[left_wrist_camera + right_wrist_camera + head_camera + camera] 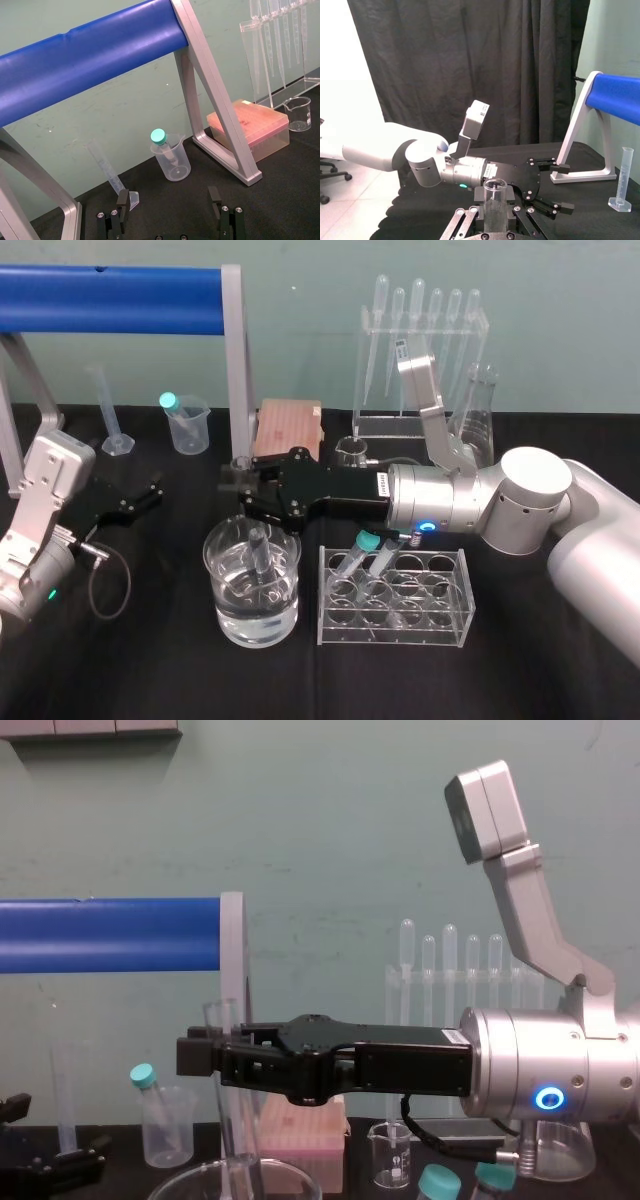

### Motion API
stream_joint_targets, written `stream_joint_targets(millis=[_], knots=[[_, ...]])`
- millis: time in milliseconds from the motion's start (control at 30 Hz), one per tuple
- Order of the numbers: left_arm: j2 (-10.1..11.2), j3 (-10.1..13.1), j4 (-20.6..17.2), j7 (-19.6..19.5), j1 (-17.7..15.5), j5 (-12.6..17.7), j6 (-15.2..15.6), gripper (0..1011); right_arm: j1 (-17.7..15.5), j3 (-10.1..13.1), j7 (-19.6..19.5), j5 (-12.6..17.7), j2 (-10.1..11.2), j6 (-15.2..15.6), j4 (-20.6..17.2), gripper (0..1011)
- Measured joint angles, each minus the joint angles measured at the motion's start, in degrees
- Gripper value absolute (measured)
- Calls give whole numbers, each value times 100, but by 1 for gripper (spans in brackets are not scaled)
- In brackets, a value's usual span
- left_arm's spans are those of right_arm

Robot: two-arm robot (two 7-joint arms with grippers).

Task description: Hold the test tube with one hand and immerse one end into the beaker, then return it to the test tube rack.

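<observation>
Your right hand [246, 484] is clamped on the test tube [259, 558] — its lower end sits in the beaker [222, 575], 9 o'clock of the rack [340, 630]. A crooked lift could knock glass against the rim. Your left hand [150, 493] rests with its fingers apart — far 9 o'clock.

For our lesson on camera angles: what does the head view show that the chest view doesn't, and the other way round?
Head view: from above, the tube has its lower end in the water of the beaker. The rack stands to the right of the beaker.
Chest view: from the side, the tube stands about upright, with its rim above the fingers.
Both: the right gripper is shut on the tube over the beaker, and the left gripper is parked at the left.
</observation>
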Motion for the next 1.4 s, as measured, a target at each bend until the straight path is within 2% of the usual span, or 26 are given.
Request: stream_joint_targets(millis=[1400], knots=[[0,0,0,0,0,0,0,1000,0,0,-5,3,0,-5,0,228]])
